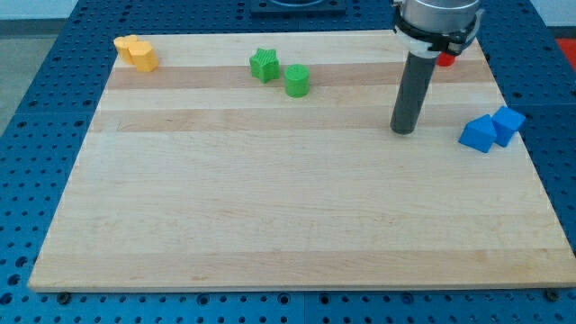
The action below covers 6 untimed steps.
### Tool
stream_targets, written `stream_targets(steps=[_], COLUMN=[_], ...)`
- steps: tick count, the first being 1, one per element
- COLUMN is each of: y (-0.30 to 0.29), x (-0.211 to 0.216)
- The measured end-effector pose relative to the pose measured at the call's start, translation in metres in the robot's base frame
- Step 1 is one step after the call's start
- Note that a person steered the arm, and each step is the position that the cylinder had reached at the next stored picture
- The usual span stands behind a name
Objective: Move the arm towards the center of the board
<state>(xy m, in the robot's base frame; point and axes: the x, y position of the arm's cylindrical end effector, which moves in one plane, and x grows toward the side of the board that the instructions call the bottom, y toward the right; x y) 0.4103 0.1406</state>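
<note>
My tip (403, 131) rests on the wooden board (288, 207) at the view's upper right, right of the board's middle. Two blue blocks sit to its right near the right edge: a blue triangular block (477, 134) and a blue cube (508, 124) touching it. A green star block (264, 65) and a green cylinder (297, 80) sit well to the tip's left near the top. Two yellow blocks (136, 52) lie together at the top left corner. A red block (445, 60) shows partly behind the arm at the top right.
The board lies on a blue perforated table (54, 90). The arm's grey body (436, 22) hangs over the board's top right edge.
</note>
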Motion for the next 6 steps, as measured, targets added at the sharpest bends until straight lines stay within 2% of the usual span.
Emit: stream_targets(steps=[6], y=[-0.0092], x=[0.0117])
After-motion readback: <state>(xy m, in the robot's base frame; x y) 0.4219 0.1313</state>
